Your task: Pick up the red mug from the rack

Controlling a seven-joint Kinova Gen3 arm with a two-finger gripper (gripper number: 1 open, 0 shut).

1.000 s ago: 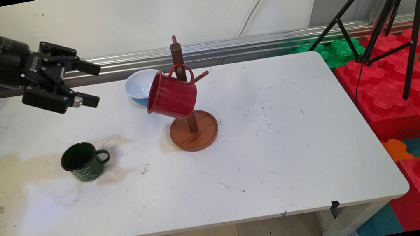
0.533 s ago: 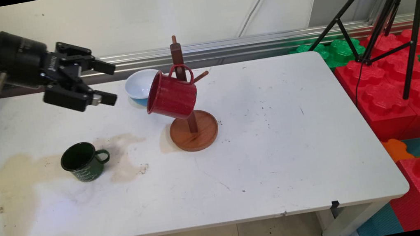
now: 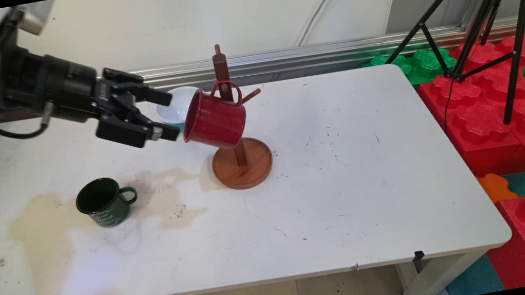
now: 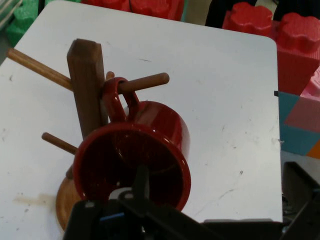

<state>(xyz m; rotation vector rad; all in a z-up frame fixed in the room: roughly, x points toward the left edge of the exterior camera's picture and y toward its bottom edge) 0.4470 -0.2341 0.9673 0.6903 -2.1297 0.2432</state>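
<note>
While the gripper hangs just left of the red mug's open mouth with its fingers spread wide and holding nothing, the mug dangles by its handle from a peg of the wooden mug tree, tilted mouth-down toward the hand. It looks like enamelled metal: light, stiff and glossy, so likely slippery, and free to swing on the peg; the rim wall seems the best hold. A green mug stands well apart on the stained surface, a bowl behind the gripper.
</note>
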